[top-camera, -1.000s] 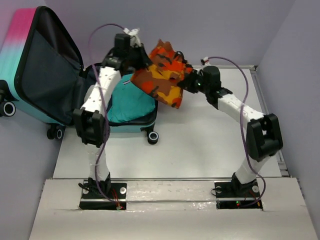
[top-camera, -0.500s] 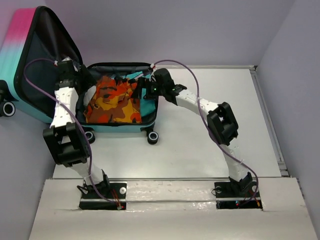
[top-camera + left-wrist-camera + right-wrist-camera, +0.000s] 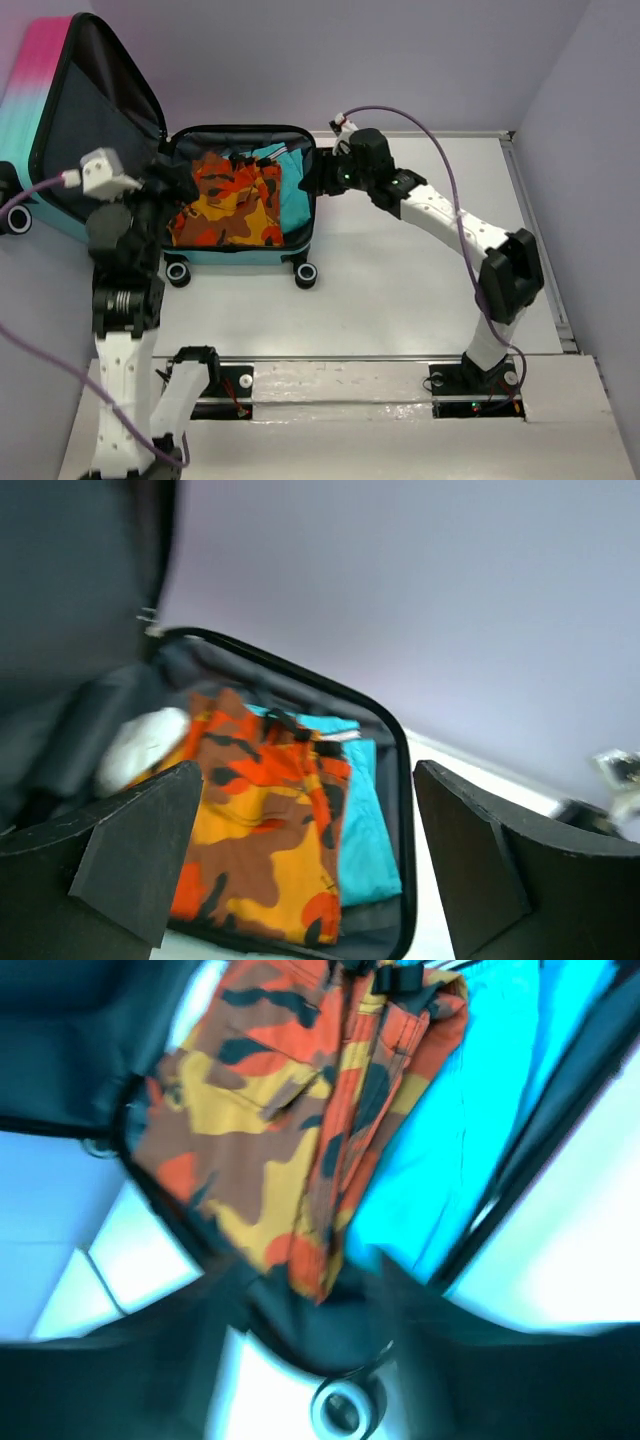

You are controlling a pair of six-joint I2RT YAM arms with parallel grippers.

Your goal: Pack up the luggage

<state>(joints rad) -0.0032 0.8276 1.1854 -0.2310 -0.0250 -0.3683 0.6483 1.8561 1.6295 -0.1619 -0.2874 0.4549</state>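
Luggage is lying open at the table's far left.
From above, the left gripper and right gripper are hovering at its sides. The left wrist is showing released, empty fingers above a camouflage garment. The right wrist is blurring; its grip cannot be told.

Left arm upright, left gripper spread wide; right arm stretched forward-left (right gripper too blurred to read).

Overhead and close wrist views onto luggage

shorts inside luggage on table's left
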